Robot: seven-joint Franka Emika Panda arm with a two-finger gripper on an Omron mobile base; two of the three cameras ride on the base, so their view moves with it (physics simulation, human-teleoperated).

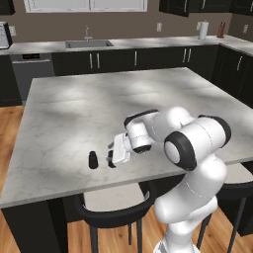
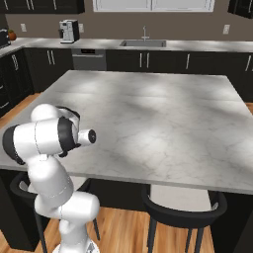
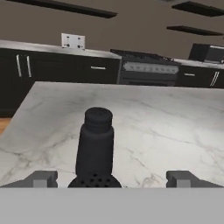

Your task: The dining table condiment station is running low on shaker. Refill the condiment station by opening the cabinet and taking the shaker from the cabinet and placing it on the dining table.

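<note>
The shaker (image 1: 93, 159), small and black, rests on the dining table (image 1: 123, 94) near its front left edge and looks upright. My gripper (image 1: 111, 157) hovers just to its right at table height, pointing at it. In the hand view the shaker (image 3: 95, 144) lies between the two spread fingertips (image 3: 41, 178), nearer the left one and touching neither. The gripper (image 3: 111, 179) is open and holds nothing. The marble top (image 2: 158, 113) stretches wide beyond my arm. Lower edges of black wall cabinets (image 1: 174, 6) show at the top; which one is the cabinet I cannot tell.
Dark chairs (image 1: 111, 215) (image 2: 183, 210) are tucked under the table's near edge. Behind the table runs a counter with a sink (image 1: 89, 43), a paper towel roll (image 1: 203, 29) and a coffee machine (image 2: 68, 30). Low black cabinets line the far wall.
</note>
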